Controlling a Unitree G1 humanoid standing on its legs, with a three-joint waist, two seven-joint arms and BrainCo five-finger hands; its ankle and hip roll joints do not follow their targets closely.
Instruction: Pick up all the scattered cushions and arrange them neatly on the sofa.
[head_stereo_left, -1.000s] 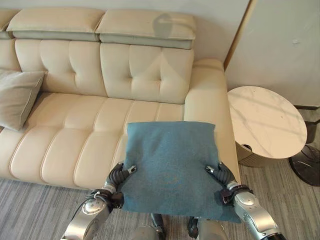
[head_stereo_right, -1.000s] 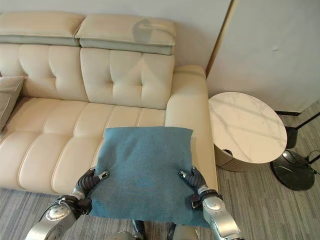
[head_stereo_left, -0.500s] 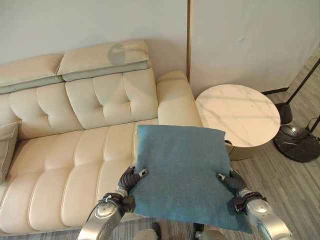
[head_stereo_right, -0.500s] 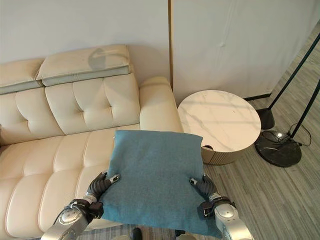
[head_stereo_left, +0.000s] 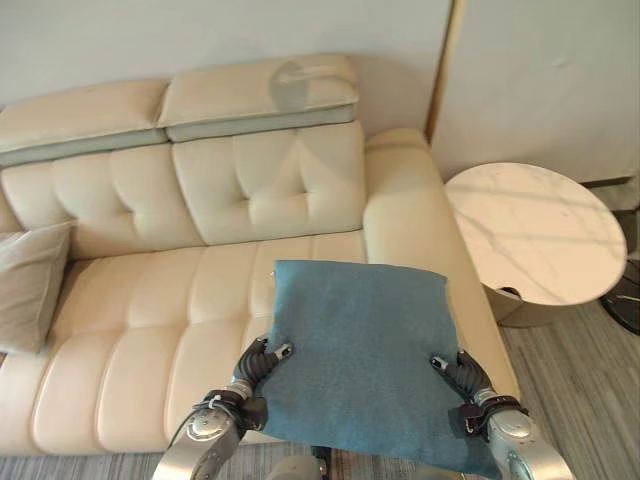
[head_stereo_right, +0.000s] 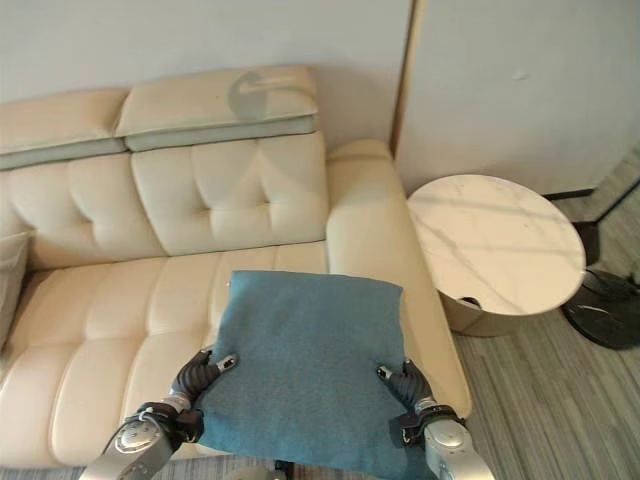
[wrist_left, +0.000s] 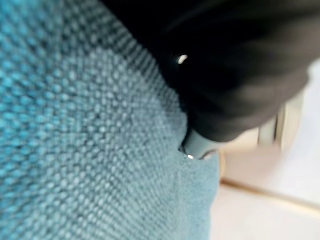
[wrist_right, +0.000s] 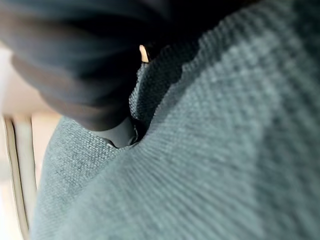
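A square teal cushion (head_stereo_left: 363, 352) hangs flat in front of me, over the front edge of the cream sofa's (head_stereo_left: 150, 290) right seat. My left hand (head_stereo_left: 254, 366) pinches its left edge and my right hand (head_stereo_left: 465, 377) pinches its right edge, thumbs on top. Close up, the teal weave (wrist_left: 85, 165) lies under my left hand's thumb (wrist_left: 200, 142), and the same cloth (wrist_right: 190, 165) lies against my right hand (wrist_right: 75, 90). A beige cushion (head_stereo_left: 28, 285) leans on the seat at the sofa's far left.
A round white marble side table (head_stereo_left: 535, 232) stands right of the sofa's arm (head_stereo_left: 410, 190). A dark lamp base (head_stereo_right: 605, 310) sits on the striped grey floor beyond it. Walls rise behind the sofa.
The camera has swung back left, so the sofa fills more of the picture and the beige cushion shows again. Both hands keep the same hold on the teal cushion.
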